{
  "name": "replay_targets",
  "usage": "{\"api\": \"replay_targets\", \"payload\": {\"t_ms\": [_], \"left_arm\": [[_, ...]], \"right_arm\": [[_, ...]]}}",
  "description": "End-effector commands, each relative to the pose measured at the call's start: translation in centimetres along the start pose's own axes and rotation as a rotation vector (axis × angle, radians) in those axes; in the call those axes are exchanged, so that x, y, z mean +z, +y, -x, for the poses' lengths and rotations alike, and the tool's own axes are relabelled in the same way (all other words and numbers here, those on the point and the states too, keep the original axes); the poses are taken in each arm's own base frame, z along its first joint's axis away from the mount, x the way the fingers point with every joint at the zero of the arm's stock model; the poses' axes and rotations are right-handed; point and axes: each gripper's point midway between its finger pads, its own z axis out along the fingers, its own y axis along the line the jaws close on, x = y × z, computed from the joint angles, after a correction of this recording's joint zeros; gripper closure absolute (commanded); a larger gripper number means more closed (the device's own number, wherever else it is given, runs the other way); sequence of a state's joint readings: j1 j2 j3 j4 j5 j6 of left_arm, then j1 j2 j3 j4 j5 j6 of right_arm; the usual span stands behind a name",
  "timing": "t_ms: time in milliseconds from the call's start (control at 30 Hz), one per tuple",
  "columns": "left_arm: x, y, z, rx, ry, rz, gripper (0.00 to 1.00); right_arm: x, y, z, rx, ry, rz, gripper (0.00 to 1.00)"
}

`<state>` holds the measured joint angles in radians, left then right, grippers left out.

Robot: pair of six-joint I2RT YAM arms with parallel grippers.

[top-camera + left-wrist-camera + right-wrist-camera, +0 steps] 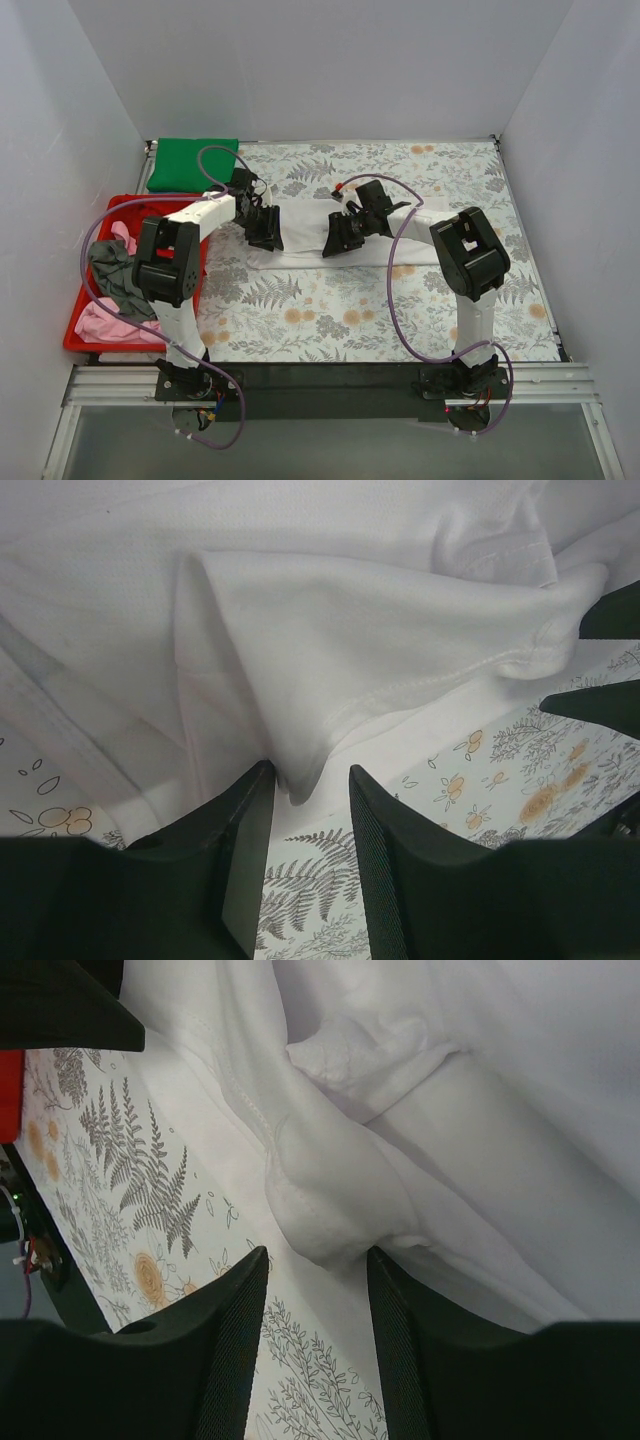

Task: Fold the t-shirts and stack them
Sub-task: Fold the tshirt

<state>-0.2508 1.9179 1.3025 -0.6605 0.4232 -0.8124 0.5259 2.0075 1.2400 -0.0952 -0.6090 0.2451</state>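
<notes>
Shows a white t-shirt (300, 232) lying as a long folded band across the middle of a floral tablecloth (330, 310), between two robot arms. Shows the left gripper (310, 770) part open at a raised fold of it, and the right gripper (317, 1255) with a bunched lump of the shirt at its fingertips — cannot tell whether clamped. Also shows a folded green t-shirt (192, 163) at the far left corner, plus a pink t-shirt (100, 320) and a grey t-shirt (115, 270) heaped in a red bin (120, 203) on the left.

Robot lab test cell: plain white walls (320, 60), aluminium frame rail (110, 385), cloth-covered table (460, 190)
</notes>
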Motion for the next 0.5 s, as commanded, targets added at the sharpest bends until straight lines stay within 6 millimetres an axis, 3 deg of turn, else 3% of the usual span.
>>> {"api": "replay_targets", "payload": {"t_ms": [0, 467], "left_arm": [[-2.8, -1.8, 1.6, 0.037, -0.080, -0.029, 0.66], [-3.7, -1.9, 1.3, 0.043, -0.093, -0.017, 0.69]], "right_arm": [[0.2, 1.0, 1.9, -0.030, -0.040, 0.029, 0.48], [0.5, 1.3, 1.9, -0.016, -0.039, 0.052, 0.48]]}}
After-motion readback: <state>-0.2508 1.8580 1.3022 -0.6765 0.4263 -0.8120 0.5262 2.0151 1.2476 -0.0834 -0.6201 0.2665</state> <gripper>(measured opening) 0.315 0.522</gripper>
